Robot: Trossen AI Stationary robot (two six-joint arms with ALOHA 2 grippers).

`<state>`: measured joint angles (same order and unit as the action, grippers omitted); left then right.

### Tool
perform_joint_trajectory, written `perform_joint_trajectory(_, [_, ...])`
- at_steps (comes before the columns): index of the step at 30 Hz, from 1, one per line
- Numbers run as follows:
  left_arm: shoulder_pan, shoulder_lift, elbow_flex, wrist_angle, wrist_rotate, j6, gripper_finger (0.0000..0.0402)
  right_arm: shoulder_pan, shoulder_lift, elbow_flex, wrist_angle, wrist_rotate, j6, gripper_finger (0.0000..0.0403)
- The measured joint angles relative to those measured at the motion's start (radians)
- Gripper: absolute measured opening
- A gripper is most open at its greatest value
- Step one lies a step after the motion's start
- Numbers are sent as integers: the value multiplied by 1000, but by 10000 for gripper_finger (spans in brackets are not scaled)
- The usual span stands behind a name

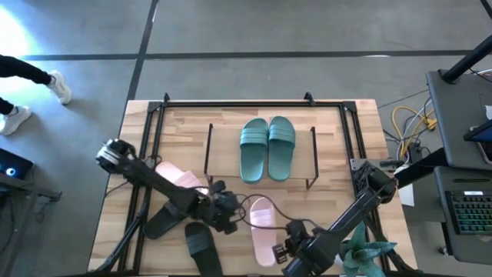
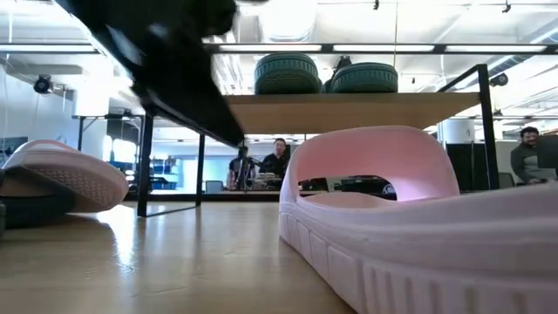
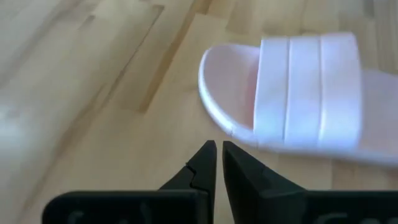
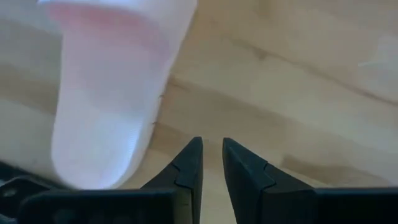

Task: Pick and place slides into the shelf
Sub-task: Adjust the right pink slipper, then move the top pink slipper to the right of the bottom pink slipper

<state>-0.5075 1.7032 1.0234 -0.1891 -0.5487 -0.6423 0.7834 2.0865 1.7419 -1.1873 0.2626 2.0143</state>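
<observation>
Two teal-green slides [image 1: 266,149] lie side by side on the shelf's wood board [image 1: 300,165]; the low view shows them on that board [image 2: 349,109]. One pale pink slide [image 1: 262,228] lies flat on the table between my grippers. The second pink slide [image 1: 178,177] lies under my left arm. Two black slides [image 1: 164,223] [image 1: 202,246] lie near the table's near left. My left gripper [image 3: 218,155] is shut, just short of the pink slide's strap end [image 3: 298,93]. My right gripper [image 4: 211,155] is open by a narrow gap beside the slide's heel end [image 4: 106,124].
A large black tube frame [image 1: 231,104] borders the table. A green plant-like object [image 1: 367,254] lies at the near right corner. Cables and a keyboard [image 1: 469,211] sit beyond the right edge. People [image 2: 277,161] show in the room behind. Bare wood [image 1: 330,200] lies right of the pink slide.
</observation>
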Motion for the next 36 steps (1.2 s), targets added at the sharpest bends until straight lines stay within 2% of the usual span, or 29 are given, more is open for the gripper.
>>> perform_joint_trajectory(3, [-51, -88, 0, -171, -28, -54, 12, -4, 0, -23, 60, 15, -28, 54])
perform_joint_trajectory(7, [-123, -193, 0, -420, -37, -227, 12, -24, -1, -8, 79, 75, -109, 54])
perform_joint_trajectory(12, [-202, -308, -3, -668, -45, -449, 12, -77, -5, 31, 134, 105, -300, 54])
perform_joint_trajectory(15, [-236, -347, -13, -786, -43, -529, 13, -121, -5, 33, 216, 106, -427, 54])
perform_joint_trajectory(17, [-250, -359, -21, -839, 20, -536, 16, -148, -5, 31, 265, 107, -541, 56])
perform_joint_trajectory(21, [-288, -358, -21, -935, 218, -530, 42, -200, -5, 30, 338, 107, -837, 83])
perform_joint_trajectory(23, [-325, -356, -21, -964, 286, -530, 60, -218, -5, 34, 389, 107, -1048, 104])
perform_joint_trajectory(26, [-406, -356, -20, -982, 332, -532, 83, -243, -3, 35, 496, 107, -1381, 137])
perform_joint_trajectory(29, [-494, -356, -8, -978, 288, -609, 92, -264, 4, 35, 565, 105, -1625, 164])
perform_joint_trajectory(31, [-542, -352, -8, -981, 203, -694, 93, -284, 6, 35, 579, 105, -1670, 177])
perform_joint_trajectory(33, [-571, -349, -16, -995, 104, -824, 93, -307, 4, 35, 574, 105, -1626, 185])
perform_joint_trajectory(36, [-571, -354, -17, -1112, 26, -1069, 93, -342, -4, 35, 532, 97, -1490, 190])
